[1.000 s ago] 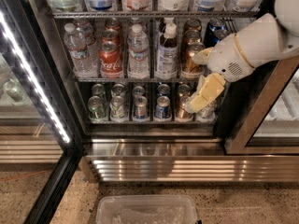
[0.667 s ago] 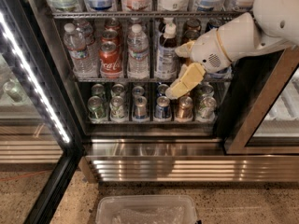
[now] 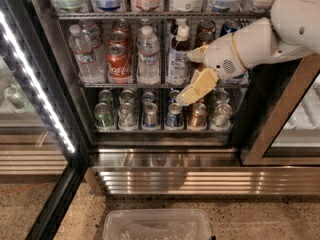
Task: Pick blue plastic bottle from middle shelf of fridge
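- A glass-door fridge (image 3: 165, 160), its wire racks full of drinks; the blue plastic bottle (image 3: 178, 59) stands upright at the front of the middle shelf (image 3: 125, 85); it has a white cap, a dark neck and a pale blue-white label round the body.
- Just left of the bottle stands a clear water bottle (image 3: 148, 59); further left, a red Coca-Cola can (image 3: 119, 63); on the rack below the bottle, a row of short cans (image 3: 150, 115).
- The pincer (image 3: 194, 90), tan-coloured on a white arm (image 3: 260, 39), hangs just right of the bottle and low, near the label's bottom edge and in front of the shelf's front wire; whether it touches the bottle cannot be told; it is open.
- Handling, as a judgement: the dark colour reaches up into the neck, so the bottle is probably full and fairly heavy; the plastic wall should give a little under a squeeze; the label is likely smooth, and perhaps damp in a cooler, so it may be slippery.
- Where to hold, as a judgement: around the labelled body at mid-height, where the sides run straight; the neck and cap offer less to bear on; the water bottle close on the left leaves little room, so the pincer would need to come higher and close around the body without knocking that neighbour.
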Motion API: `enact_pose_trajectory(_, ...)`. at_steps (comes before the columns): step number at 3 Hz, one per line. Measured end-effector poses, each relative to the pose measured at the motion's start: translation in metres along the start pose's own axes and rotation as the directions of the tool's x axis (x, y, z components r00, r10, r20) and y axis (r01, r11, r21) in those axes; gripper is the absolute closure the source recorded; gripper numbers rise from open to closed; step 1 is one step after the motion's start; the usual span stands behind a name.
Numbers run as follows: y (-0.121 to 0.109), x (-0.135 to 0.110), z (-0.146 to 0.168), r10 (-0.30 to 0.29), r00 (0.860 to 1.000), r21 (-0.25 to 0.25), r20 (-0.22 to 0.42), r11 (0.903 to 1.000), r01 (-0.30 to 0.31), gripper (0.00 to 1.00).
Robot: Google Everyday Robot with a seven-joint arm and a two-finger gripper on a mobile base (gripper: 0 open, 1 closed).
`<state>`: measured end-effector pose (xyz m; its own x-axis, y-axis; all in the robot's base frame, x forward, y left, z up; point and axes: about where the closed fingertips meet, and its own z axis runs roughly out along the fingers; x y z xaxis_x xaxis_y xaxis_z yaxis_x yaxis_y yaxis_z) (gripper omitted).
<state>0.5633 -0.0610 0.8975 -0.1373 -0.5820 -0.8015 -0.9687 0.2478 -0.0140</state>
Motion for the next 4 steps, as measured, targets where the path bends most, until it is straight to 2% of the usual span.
enact_pose_trajectory(1,-0.019,-0.006,-0.008,-0.022,0.999,0.066,0.027,0.9976,0.02,0.0)
enact_pose_trajectory(2,-0.042,-0.019,-0.019,-0.067,0.997,0.147,0.033,0.9872,0.062,0.0)
enact_pose_trajectory(3,-0.059,-0.026,-0.023,-0.085,0.996,0.188,0.032,0.979,0.078,0.0)
enact_pose_trajectory(4,-0.06,-0.026,-0.023,-0.086,0.996,0.189,0.032,0.9789,0.078,0.0)
